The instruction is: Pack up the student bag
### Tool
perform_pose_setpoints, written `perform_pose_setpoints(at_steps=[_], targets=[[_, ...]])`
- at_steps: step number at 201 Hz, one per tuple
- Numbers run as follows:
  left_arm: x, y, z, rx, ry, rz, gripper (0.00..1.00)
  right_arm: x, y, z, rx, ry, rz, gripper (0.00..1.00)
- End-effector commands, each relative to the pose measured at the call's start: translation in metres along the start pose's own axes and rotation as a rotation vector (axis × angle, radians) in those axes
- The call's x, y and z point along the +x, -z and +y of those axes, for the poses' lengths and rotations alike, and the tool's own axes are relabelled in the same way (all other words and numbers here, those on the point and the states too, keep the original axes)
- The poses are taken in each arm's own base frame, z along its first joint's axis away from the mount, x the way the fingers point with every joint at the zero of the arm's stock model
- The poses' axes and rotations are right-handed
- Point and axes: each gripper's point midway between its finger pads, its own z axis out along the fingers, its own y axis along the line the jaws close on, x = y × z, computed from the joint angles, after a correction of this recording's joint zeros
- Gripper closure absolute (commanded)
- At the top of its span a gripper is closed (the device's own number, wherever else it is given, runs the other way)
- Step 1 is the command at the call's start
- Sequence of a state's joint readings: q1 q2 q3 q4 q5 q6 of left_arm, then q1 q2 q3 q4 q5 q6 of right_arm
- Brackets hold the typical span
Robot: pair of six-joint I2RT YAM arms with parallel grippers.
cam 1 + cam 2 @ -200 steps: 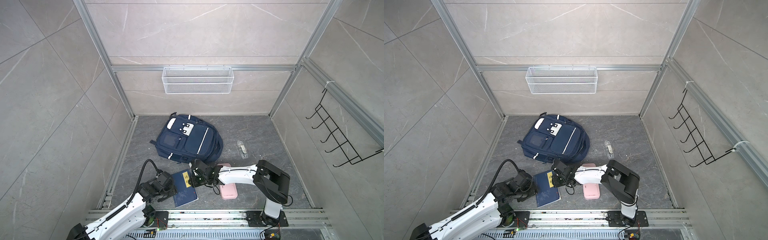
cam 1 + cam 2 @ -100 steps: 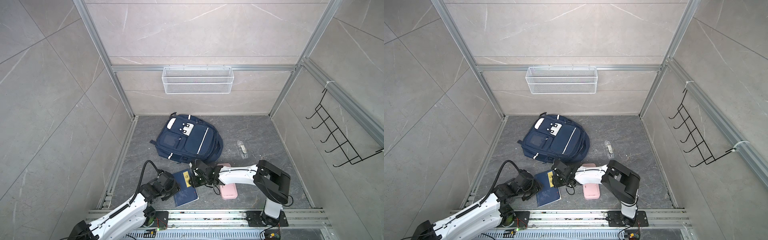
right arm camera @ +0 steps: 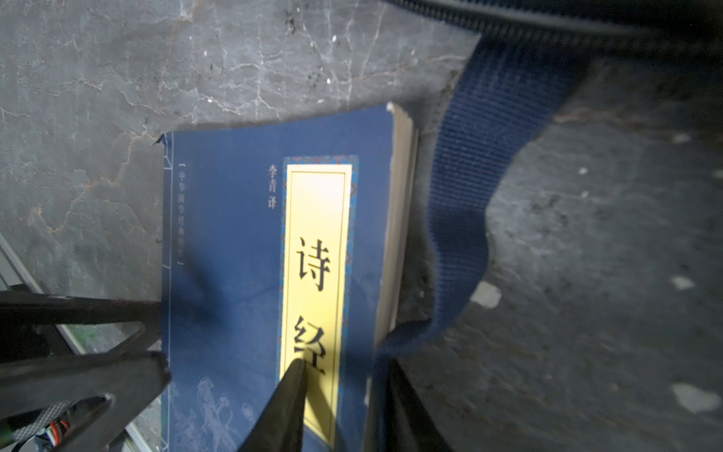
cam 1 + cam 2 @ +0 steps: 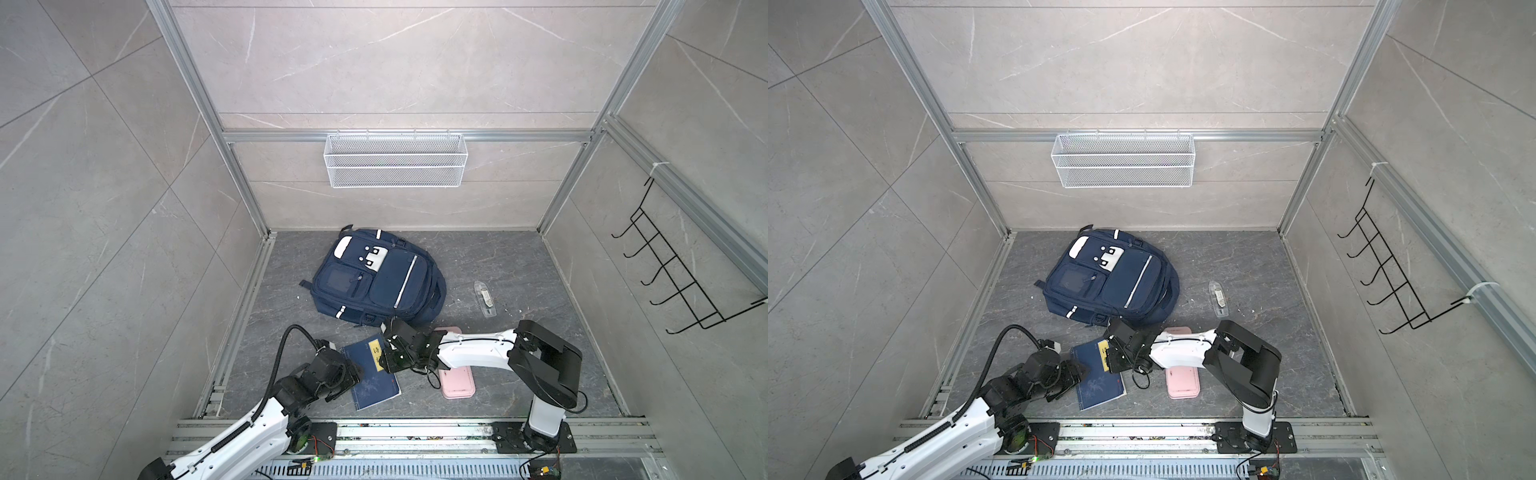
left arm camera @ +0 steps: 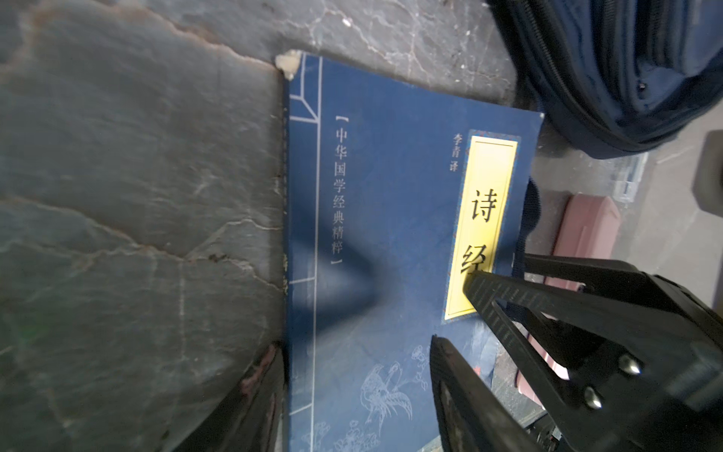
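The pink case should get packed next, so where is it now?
In both top views the pink case lies flat on the floor right of the blue book, partly under the right arm, nearer the front rail than the student bag.

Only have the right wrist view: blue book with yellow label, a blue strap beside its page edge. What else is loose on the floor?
Observer: A pink case lies right of the book in both top views.
Operator: Where's the bag itself?
Observer: The student bag lies front-up, just beyond the book.
Operator: Anything more?
Observer: A small clear item lies right of the bag, apart from it.
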State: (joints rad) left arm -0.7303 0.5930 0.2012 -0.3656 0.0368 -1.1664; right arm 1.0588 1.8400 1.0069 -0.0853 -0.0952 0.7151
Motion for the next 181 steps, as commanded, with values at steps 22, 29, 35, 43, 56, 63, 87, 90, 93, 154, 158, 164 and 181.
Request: perform_pose_setpoints(at_steps=[22,29,35,43,56,63,87,90,93,154,158,164,181], targets=[[-0.016,0.032,-0.089,0.414,-0.078,-0.074,0.41,0.053,-0.013,-0.031,0.099,-0.017,0.179,0.65],[-0.017,0.034,-0.092,0.433,-0.078,-0.082,0.41,0.053,-0.013,-0.031,0.099,-0.017,0.179,0.65],[-0.018,0.037,-0.094,0.445,-0.081,-0.088,0.41,0.053,-0.013,-0.031,0.1,-0.018,0.179,0.66],[-0.019,0.039,-0.096,0.453,-0.088,-0.094,0.42,0.054,-0.014,-0.032,0.102,-0.018,0.181,0.66],[-0.02,0.042,-0.097,0.454,-0.094,-0.102,0.42,0.053,-0.014,-0.031,0.101,-0.018,0.18,0.65],[-0.02,0.042,-0.096,0.45,-0.095,-0.102,0.41,0.054,-0.014,-0.031,0.1,-0.018,0.183,0.66],[-0.018,0.035,-0.091,0.428,-0.083,-0.086,0.42,0.053,-0.014,-0.031,0.1,-0.018,0.184,0.66],[-0.017,0.034,-0.09,0.424,-0.081,-0.084,0.41,0.054,-0.015,-0.031,0.099,-0.017,0.185,0.65],[-0.017,0.034,-0.09,0.422,-0.078,-0.083,0.41,0.054,-0.015,-0.031,0.1,-0.016,0.185,0.65],[-0.015,0.023,-0.059,0.225,-0.061,-0.052,0.45,0.052,-0.012,-0.031,0.101,-0.019,0.177,0.65],[-0.014,0.022,-0.057,0.216,-0.058,-0.049,0.46,0.053,-0.013,-0.031,0.102,-0.019,0.178,0.66],[-0.013,0.022,-0.055,0.202,-0.057,-0.044,0.47,0.052,-0.012,-0.031,0.101,-0.019,0.178,0.65],[-0.012,0.019,-0.051,0.171,-0.062,-0.03,0.56,0.051,-0.012,-0.031,0.1,-0.02,0.173,0.65]])
